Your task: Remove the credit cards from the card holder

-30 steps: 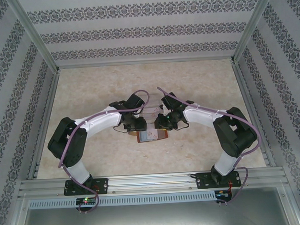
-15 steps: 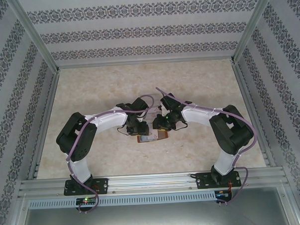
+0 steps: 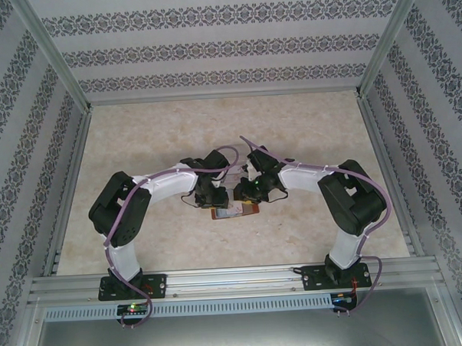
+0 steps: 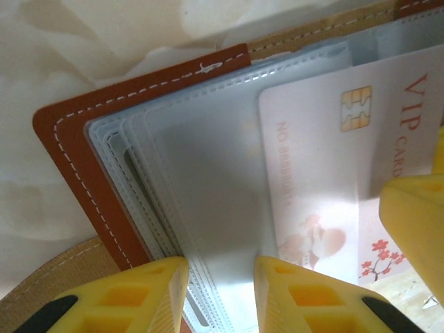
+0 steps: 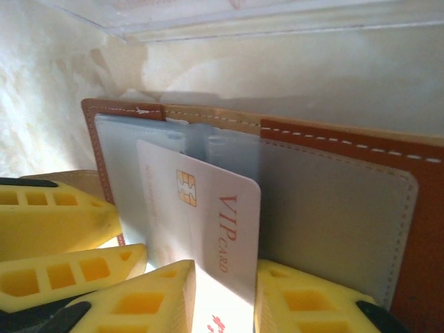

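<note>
Card holder [image 3: 235, 210] lies open, inside up, on the bench [image 3: 137, 139] about mid-way between the two arms, brown leather edge around a fan of clear sleeves [image 4: 201, 173]. Whitish VIP card [image 5: 208, 222] w/ chip and pink-red blossom print sits part-way out of its sleeve, slanting toward the right claw [image 5: 223, 291]. That claw is narrowed to a small gap w/ the card's lower end running between the fingers; one finger lies over the card face, but whether the pads actually bite on it I cannot tell. Left claw [image 4: 220, 277] is also only part open, fingers astride the loose sleeve edges near the holder's outer left side. It looks placed to steady the holder, but pinching vs. just resting on top can't be judged. Risks from here, as I read it: if the right claw's hold is light, the slick plastic could slip out and drop back into the sleeve. If it has the sleeve film along w/ the card, pulling may drag the whole holder across the bench instead of freeing the card. If the left claw isn't really pinning anything, the holder may lift or fold shut. An off-line pull could also jam the card corner in the sleeve seam.
</note>
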